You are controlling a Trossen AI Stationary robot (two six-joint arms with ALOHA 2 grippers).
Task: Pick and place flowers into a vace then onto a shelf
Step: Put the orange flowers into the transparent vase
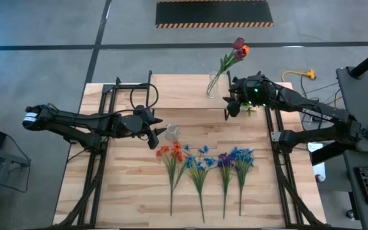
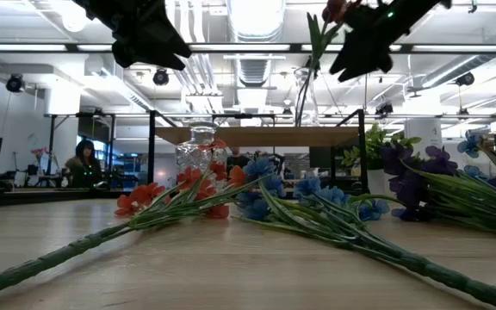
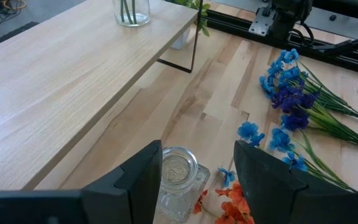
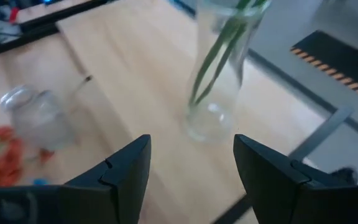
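Observation:
A clear glass vase (image 1: 213, 86) stands on the shelf (image 1: 184, 92) at the table's far side. It holds three flowers with dark red and orange-red heads (image 1: 239, 48). My right gripper (image 1: 233, 105) hangs open just right of the vase (image 4: 219, 93) and touches nothing. More flowers lie side by side on the table: orange-red (image 1: 173, 153), blue (image 1: 200, 163), purple (image 1: 225, 160) and blue (image 1: 242, 156). A small clear jar (image 1: 171, 133) stands upright on the table. My left gripper (image 1: 160, 137) is open above and just left of the jar (image 3: 179, 180), clear of it.
A small leafy potted plant (image 1: 248, 110) stands by the shelf's right end, under my right arm. Black metal frames (image 1: 98, 160) run along the table's left and right sides. Bare wood lies near the front edge, below the flower stems.

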